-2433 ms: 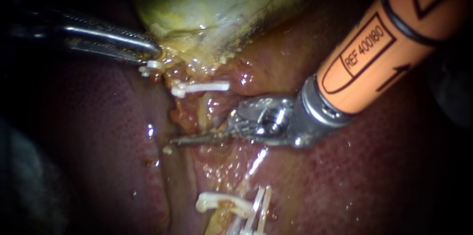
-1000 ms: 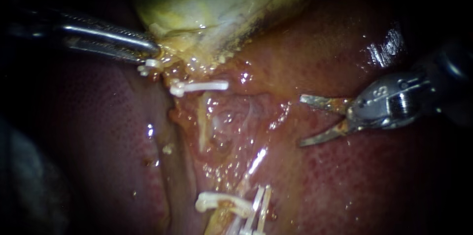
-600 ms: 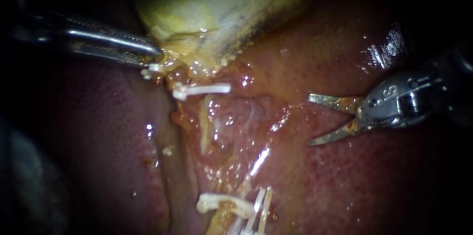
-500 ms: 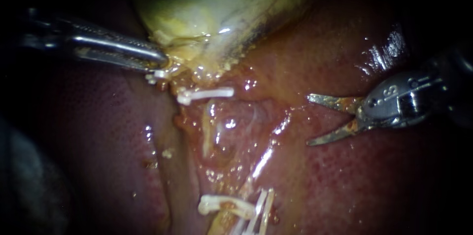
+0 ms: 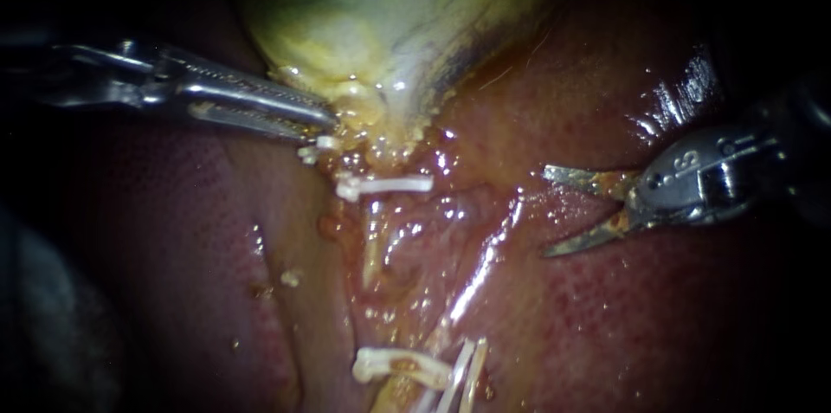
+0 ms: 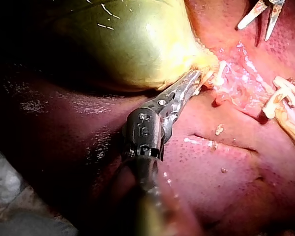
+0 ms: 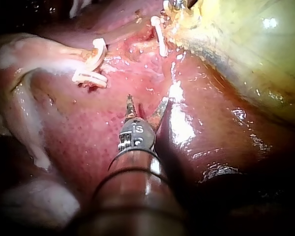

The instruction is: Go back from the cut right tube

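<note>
At the lower edge of the gallbladder (image 5: 381, 23), the left instrument (image 5: 322, 117) is clamping tissue, jaws closed on it. Midway across the liver (image 5: 675, 318), the cut tube (image 5: 372, 240) is lying pale beneath a white clip (image 5: 385, 183). Toward its right edge, the right instrument (image 5: 547, 212) is hanging clear, blades spread wide, empty. Best retreat, I'd judge: sliding straight back along its shaft, tips lifting off the liver.

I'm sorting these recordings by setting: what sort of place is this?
Likely a surgical practice bench, seen close up: a dark red liver with a yellow-green gallbladder, white clips, and the slender left instrument and right instrument at the tissue.
</note>
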### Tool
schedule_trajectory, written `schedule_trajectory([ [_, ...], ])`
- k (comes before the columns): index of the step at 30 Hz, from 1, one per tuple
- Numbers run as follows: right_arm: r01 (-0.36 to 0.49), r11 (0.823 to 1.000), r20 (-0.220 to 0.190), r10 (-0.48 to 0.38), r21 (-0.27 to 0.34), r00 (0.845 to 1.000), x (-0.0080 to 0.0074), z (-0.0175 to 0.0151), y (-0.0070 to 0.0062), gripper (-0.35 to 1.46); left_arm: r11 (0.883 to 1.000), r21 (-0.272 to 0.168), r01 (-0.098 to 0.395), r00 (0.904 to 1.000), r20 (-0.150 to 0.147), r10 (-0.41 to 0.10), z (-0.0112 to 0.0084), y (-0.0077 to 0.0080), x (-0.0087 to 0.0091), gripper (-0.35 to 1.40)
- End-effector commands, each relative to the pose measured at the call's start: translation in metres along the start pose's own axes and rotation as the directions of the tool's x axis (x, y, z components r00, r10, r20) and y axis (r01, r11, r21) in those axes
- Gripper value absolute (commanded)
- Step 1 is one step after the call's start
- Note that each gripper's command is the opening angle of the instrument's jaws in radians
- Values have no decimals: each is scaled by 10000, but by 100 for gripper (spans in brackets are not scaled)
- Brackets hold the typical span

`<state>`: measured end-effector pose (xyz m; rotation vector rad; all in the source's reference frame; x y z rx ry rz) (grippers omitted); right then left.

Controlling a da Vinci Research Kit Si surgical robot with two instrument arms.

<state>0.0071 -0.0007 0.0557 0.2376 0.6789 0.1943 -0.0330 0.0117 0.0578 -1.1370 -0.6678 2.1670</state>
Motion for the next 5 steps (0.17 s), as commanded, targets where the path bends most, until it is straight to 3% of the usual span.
schedule_trajectory([
  [1,8,10000,12,-8,-3,10000,1,-1,1,145,10000,-16,-6,10000,2,6,-1,0,0,-35],
  [5,50,10000,-50,-50,12,10000,2,-2,3,141,10000,-32,-11,10000,6,11,-3,0,-1,-35],
])
